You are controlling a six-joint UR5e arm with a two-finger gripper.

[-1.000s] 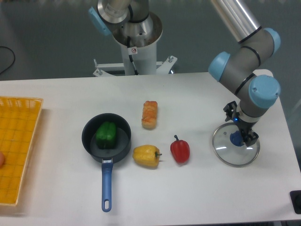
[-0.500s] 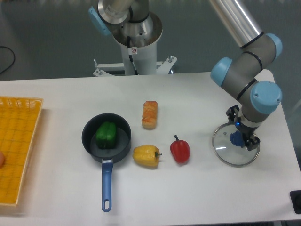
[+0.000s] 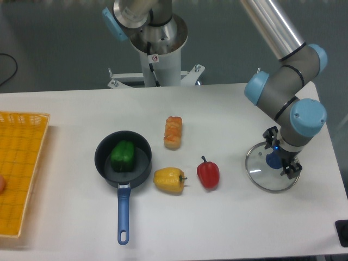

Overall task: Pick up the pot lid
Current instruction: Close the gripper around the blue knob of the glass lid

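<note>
1. Nearest, pic btm R edge: 1 blk item [image 3: 342, 228], cut off by frame, ID unclear. Same spot as prev.
2. 1 pan [image 3: 142, 171], dk & round, pic L of ctr, w/ 1 blue handle [image 3: 123, 215] pointing nearwards. 1 green pepper [image 3: 123, 155] inside, twd the pan's L side in pic. No chg.
3. 1 yellow crate [image 3: 32, 179] along pic L edge, w/ 1 reddish item [image 3: 1, 183] partly in view, too cut off to ID. No chg.
4. 1 yellow pepper [image 3: 169, 180], on its side, btwn pan & red pepper; 1 red pepper [image 3: 208, 174] w/ dk stem, just beside it. Both as prev.
5. Task obj: 1 pot lid [image 3: 261, 178], clear w/ thin rim, flat on table [image 3: 234, 228] at pic R, well apart from pan. 1 blue knob [image 3: 273, 160] nr its middle. Lid hasn't shifted vs prev.
6. 1 gripper [image 3: 281, 154], 2 fingers, over lid, tilted in view. Fingers open, spread w/ a wide gap, 1 on far side of knob, 1 on near R side in pic; nothing gripped. Contact w/ lid: can't tell. Vs prev: a bit lower in pic, closer to lid.
7. 1 orange-brown item [image 3: 173, 132], longish, beyond yellow pepper. No chg.
8. 1 arm [image 3: 261, 80], reaching in from top R; its pose has shifted a bit w/ gripper.
9. Farthest: 1 robot base [image 3: 163, 46] at top ctr, unmoved; 1 blk cable [image 3: 15, 66], top L, same.
</note>
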